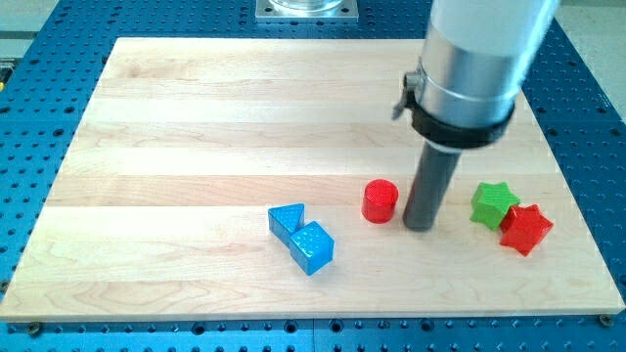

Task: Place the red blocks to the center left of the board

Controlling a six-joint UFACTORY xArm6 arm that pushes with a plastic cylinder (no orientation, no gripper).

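Observation:
A red cylinder (380, 200) stands on the wooden board (196, 117), right of the middle and toward the view's bottom. A red star block (525, 229) lies near the board's right edge, touching a green star block (493, 203) just up-left of it. My tip (421, 226) rests on the board just right of the red cylinder, a small gap apart, between the cylinder and the green star.
A blue triangular block (286, 219) and a blue cube (312, 246) touch each other left of the red cylinder, near the view's bottom. The arm's grey body (474, 59) hangs over the board's upper right. A blue perforated table surrounds the board.

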